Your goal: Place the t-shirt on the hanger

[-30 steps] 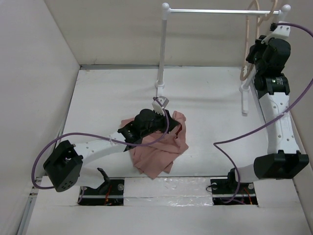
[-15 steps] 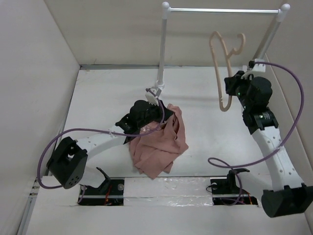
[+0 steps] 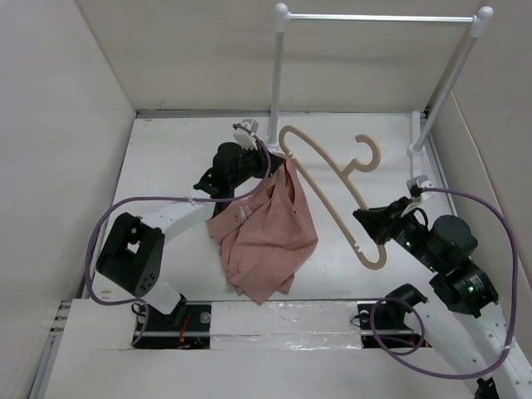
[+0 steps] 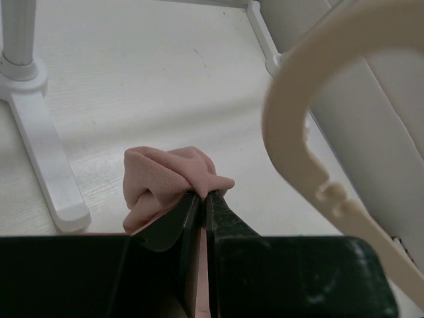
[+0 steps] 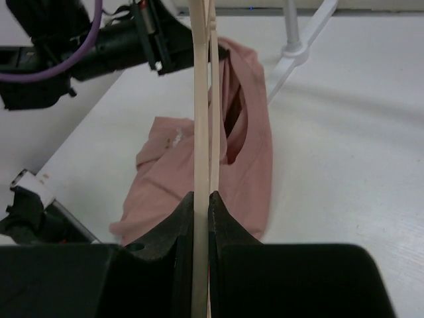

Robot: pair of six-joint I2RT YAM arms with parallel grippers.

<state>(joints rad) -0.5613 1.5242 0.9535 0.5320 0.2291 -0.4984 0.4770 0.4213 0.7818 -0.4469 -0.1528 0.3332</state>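
White table point(image 3: 183, 158), rail stand point(image 3: 276, 83) at back. Pink t-shirt point(image 3: 270, 241) mid-table, its top edge up in the air, pinched tight by left gripper point(image 4: 204, 195). Beige hanger point(image 3: 328, 195) in air beside shirt, right gripper point(image 5: 202, 199) clamped on one arm.

In the left wrist view the thin beige curved-shouldered clothes hanger point(image 4: 283, 126) is blurred and cut off by the top and right edges. There the pink fabric t-shirt point(image 4: 165, 175) shows only one bunched fold above the black left gripper point(image 4: 202, 199). In the right wrist view the hanger is edge-on, its hook out of sight past the top edge.
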